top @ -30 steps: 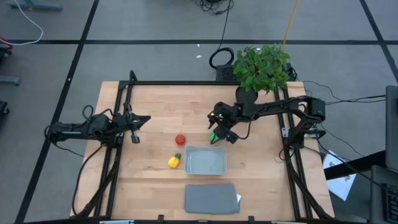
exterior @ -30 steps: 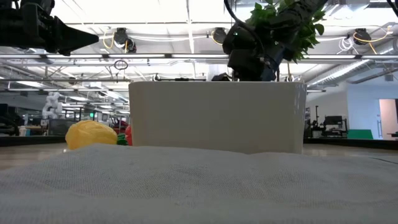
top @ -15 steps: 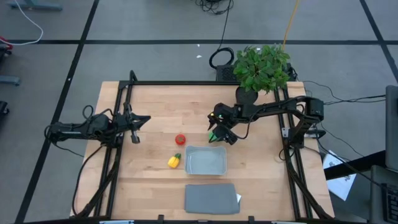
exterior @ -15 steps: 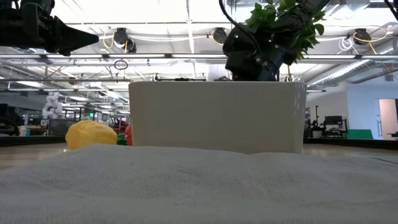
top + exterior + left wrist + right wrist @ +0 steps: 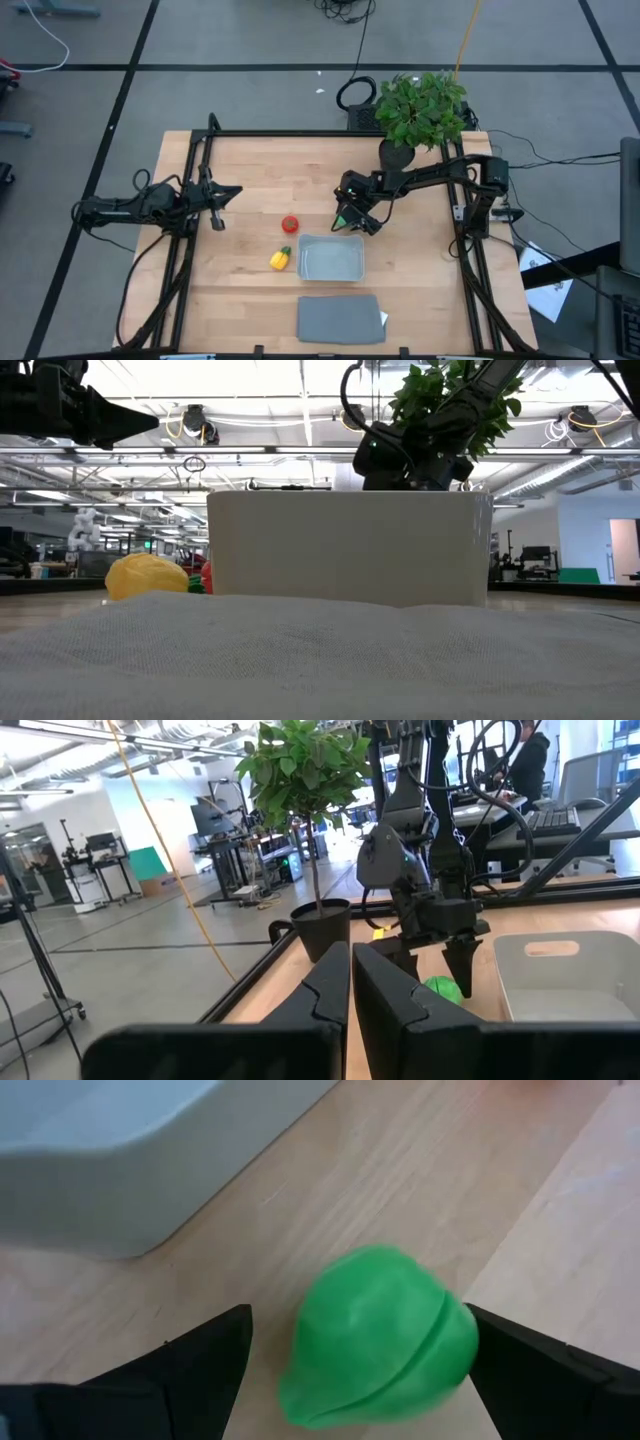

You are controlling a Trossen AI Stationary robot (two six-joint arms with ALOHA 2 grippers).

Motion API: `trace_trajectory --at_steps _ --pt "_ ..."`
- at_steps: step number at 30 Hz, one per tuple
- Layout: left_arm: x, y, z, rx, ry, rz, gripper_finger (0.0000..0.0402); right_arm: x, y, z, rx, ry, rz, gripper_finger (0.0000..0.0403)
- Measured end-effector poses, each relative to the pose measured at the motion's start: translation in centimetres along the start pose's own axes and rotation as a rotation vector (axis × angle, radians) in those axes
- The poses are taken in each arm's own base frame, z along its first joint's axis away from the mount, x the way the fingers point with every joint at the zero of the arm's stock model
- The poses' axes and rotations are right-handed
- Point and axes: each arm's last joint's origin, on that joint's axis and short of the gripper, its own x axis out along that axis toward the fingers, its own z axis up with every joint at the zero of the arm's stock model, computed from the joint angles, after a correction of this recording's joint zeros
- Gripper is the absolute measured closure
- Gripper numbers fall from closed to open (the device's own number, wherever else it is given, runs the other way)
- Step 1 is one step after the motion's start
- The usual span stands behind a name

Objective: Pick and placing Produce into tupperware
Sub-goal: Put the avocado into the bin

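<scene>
The round green produce piece (image 5: 375, 1340) lies on the wooden table just beyond the tupperware's far rim. My right gripper (image 5: 360, 1365) is open above it, one finger on each side, and I see no touch. The high view shows this gripper (image 5: 350, 218) at the far edge of the light blue-grey tupperware (image 5: 331, 259). The red piece (image 5: 290, 224) and the yellow piece with a green tip (image 5: 280, 259) rest on the table left of the tub. My left gripper (image 5: 232, 191) is shut and hovers over the table's left part, touching nothing.
A flat grey cloth (image 5: 340, 318) lies near the table's near edge, in front of the tub. A leafy potted plant (image 5: 420, 110) stands at the far right corner behind the right arm. Black frame rails (image 5: 190, 250) run along both sides of the table.
My right gripper has moved down slightly, closing in over the green piece next to the tub's far rim. The produce, the tub and my left arm have stayed where they were.
</scene>
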Motion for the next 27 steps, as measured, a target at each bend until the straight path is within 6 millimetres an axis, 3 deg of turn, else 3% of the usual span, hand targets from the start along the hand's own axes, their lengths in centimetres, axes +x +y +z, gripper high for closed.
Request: trace_trajectory --at_steps 6,18,27 --pt "0.0 0.0 0.0 -0.001 0.0 0.0 0.038 0.0 0.02 0.0 0.054 0.001 0.001 0.0088" --pt "0.0 -0.01 -0.03 -0.003 0.002 -0.001 0.038 0.11 0.25 0.29 0.037 0.001 0.004 0.0191" --pt "0.0 -0.02 -0.07 -0.001 0.007 -0.002 0.038 0.05 0.23 0.3 0.064 0.006 -0.003 0.0172"
